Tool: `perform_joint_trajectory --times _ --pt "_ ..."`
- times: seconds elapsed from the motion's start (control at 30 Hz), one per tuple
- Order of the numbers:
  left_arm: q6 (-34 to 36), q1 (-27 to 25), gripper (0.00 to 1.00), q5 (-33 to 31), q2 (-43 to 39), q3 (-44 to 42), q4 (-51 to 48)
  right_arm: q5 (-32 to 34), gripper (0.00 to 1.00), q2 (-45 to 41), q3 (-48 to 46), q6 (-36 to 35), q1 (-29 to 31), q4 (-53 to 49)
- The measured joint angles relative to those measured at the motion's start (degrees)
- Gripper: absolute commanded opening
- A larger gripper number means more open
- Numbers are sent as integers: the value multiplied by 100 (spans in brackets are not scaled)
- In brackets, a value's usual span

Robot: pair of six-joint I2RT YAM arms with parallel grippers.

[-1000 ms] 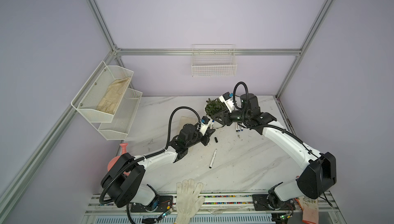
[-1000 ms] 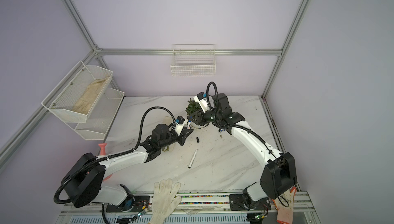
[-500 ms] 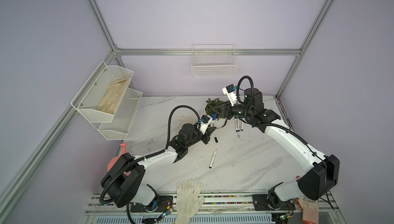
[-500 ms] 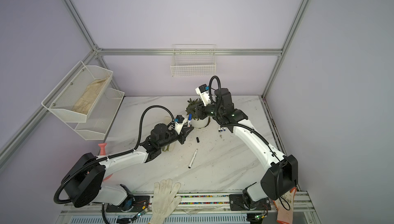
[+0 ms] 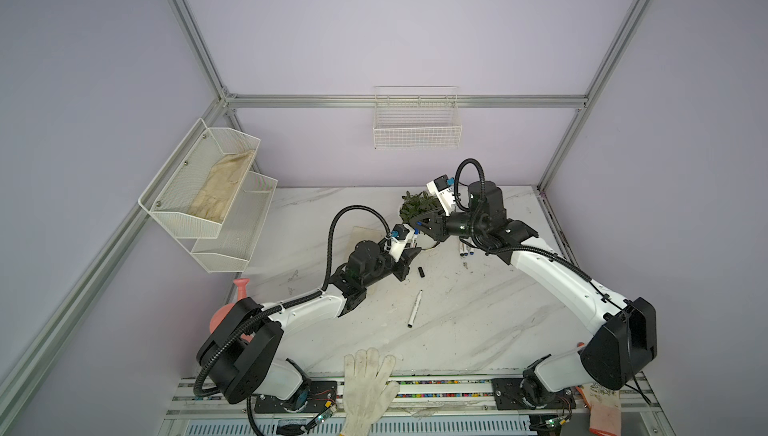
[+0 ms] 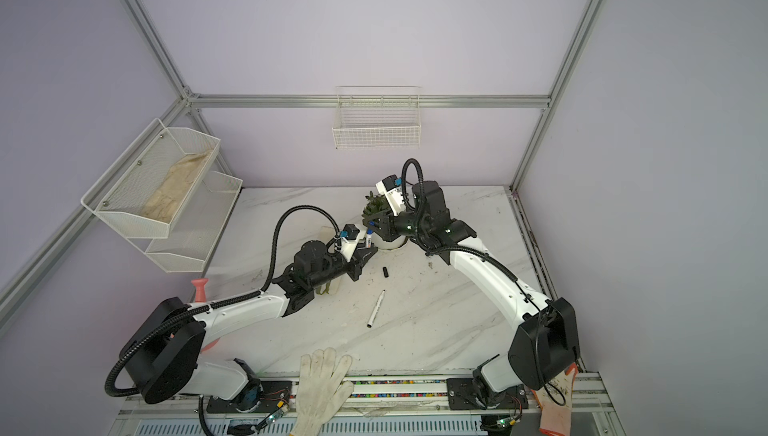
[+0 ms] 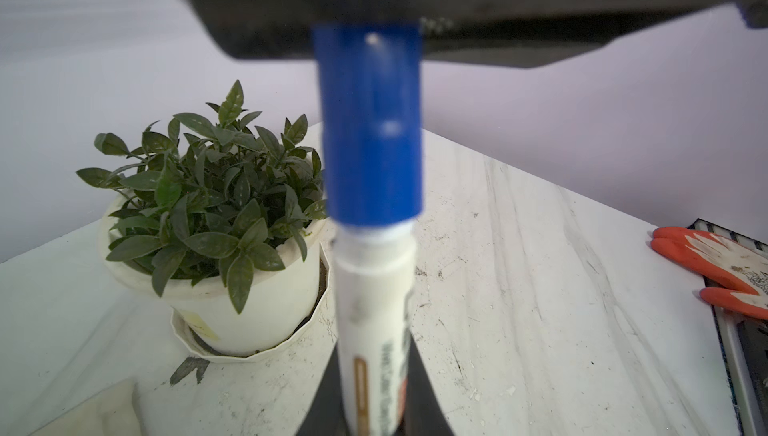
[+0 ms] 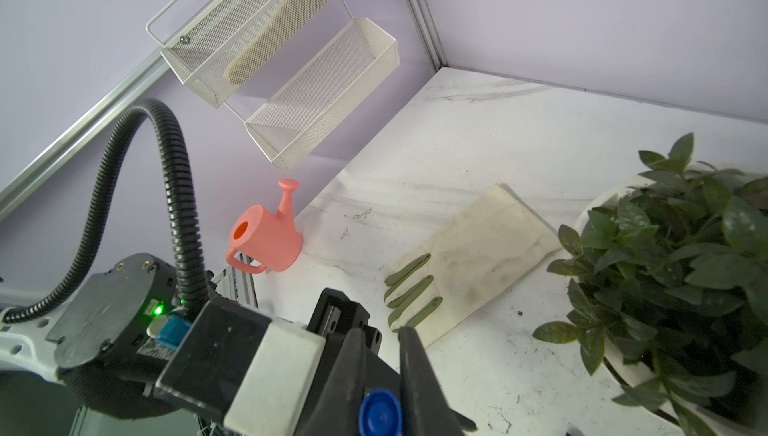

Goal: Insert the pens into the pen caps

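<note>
My left gripper is shut on a white-barrelled pen that sticks out past its fingers. A blue pen cap sits over the pen's tip, with a thin white collar showing below it. My right gripper faces the left one and is shut on this cap. A bare pen lies mid-table. A loose black cap lies just beyond it. Three capped pens lie by the right arm.
A potted plant stands right behind the grippers. A glove with olive fingers lies to its left, with a pink watering can at the table's left edge. A white glove lies at the front, and wire shelves hang on the left wall.
My right gripper has gone from partly open to shut on the blue cap, and its wrist has shifted a little. The left arm and its pen have stayed still.
</note>
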Motion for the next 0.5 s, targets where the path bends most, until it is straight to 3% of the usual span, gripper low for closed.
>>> perform_joint_trajectory --times 0.23,0.5 --pt "0 0 0 -2 0 0 -103 177 10 0 -44 -74 85 2" --pt "-4 0 0 -70 2 0 -356 852 9 -4 9 -400 337 -330"
